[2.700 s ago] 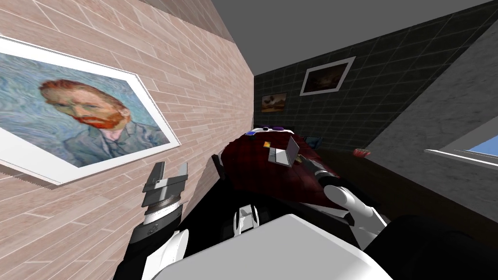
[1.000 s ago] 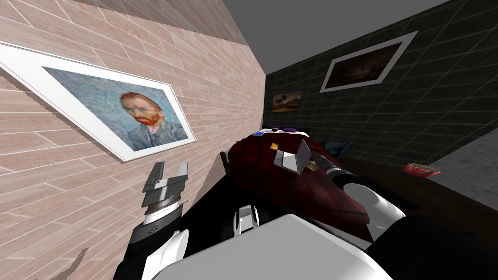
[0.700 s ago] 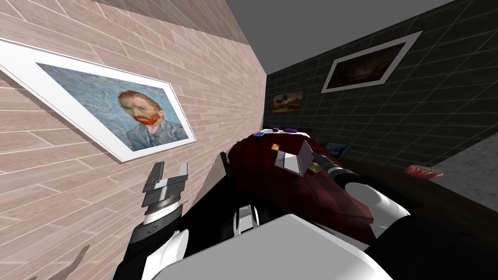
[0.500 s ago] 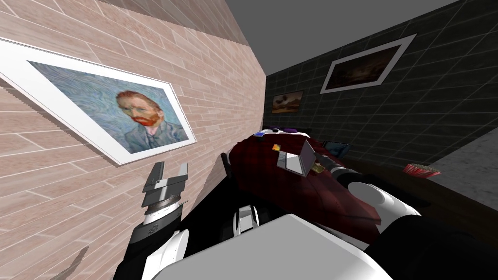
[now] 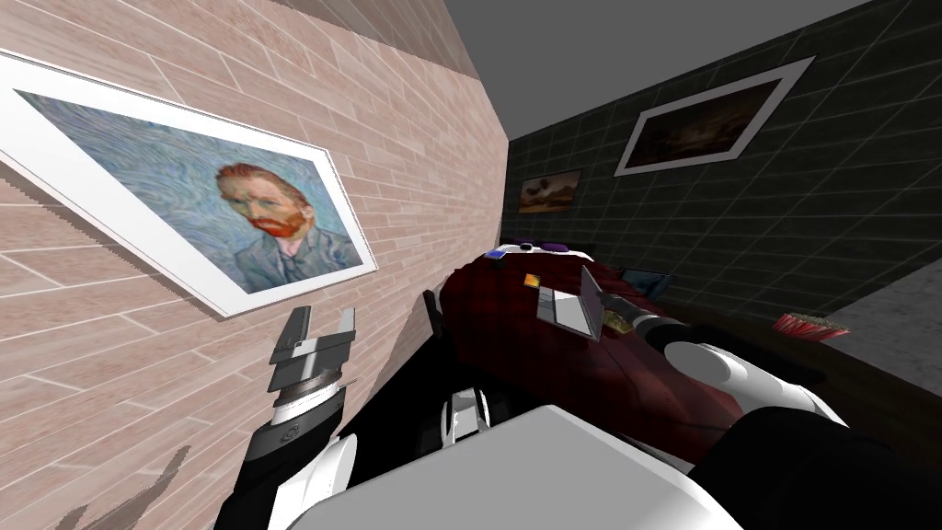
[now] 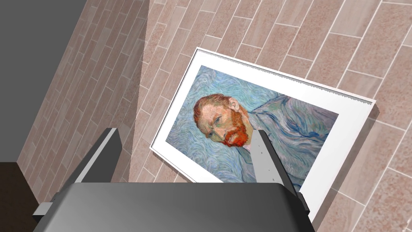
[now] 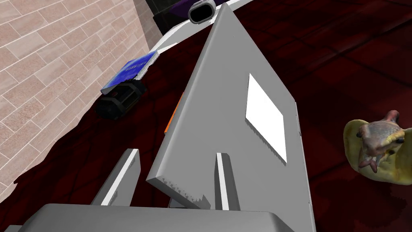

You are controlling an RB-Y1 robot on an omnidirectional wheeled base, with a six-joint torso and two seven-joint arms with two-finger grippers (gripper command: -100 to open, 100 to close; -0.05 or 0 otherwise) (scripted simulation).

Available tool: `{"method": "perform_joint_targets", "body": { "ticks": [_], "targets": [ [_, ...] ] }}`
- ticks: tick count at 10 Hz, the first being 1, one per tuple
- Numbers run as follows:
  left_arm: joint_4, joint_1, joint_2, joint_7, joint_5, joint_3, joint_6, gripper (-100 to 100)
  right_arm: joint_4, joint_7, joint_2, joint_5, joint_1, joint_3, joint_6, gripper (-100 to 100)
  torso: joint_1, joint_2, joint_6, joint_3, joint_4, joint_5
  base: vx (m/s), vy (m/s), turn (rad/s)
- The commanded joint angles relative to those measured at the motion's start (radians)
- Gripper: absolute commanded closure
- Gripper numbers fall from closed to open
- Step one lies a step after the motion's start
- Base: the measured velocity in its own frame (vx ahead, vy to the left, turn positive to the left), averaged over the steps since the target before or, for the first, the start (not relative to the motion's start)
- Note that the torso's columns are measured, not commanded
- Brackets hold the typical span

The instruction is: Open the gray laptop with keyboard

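One grey laptop (image 7: 241,121), lid raised, on one dark red cover (image 7: 342,60). One right gripper (image 7: 176,154) at the lid's corner (two fingers apart); one left gripper (image 5: 324,317) spread, empty.

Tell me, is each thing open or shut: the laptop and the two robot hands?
laptop, open partway, lid standing up
right gripper, open partway, at the laptop's lid edge
left gripper, open, holding nothing
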Motion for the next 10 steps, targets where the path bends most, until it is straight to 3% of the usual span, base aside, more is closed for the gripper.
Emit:
{"method": "perform_joint_targets", "body": {
  "ticks": [1, 8, 9, 10],
  "targets": [
    [0.0, 0.0, 0.0, 0.0, 0.0, 0.0, 0.0, 0, 0.031, 0.055, -0.015, 0.031, 0.002, 0.017, 0.0, 100, 0.0, 0.002, 0.001, 0.001, 0.0, 0.0, 0.047, 0.069, 0.03],
    [0.0, 0.0, 0.0, 0.0, 0.0, 0.0, 0.0, 0, 0.134, 0.226, -0.076, 0.155, 0.001, 0.067, 0.0, 100, -0.002, 0.001, 0.003, 0.0, 0.001, 0.001, 0.067, 0.093, 0.023],
    [0.0, 0.0, 0.0, 0.0, 0.0, 0.0, 0.0, 0, 0.125, 0.212, -0.072, 0.143, 0.002, 0.063, -0.004, 100, -0.001, 0.002, 0.003, 0.0, 0.001, 0.001, 0.024, 0.046, 0.002],
    [0.0, 0.0, 0.0, 0.0, 0.0, 0.0, 0.0, 0, 0.149, 0.247, -0.073, 0.166, -0.005, 0.074, -0.015, 100, 0.0, 0.004, 0.003, 0.002, 0.003, 0.003, 0.017, 0.034, 0.006]
  ]
}}
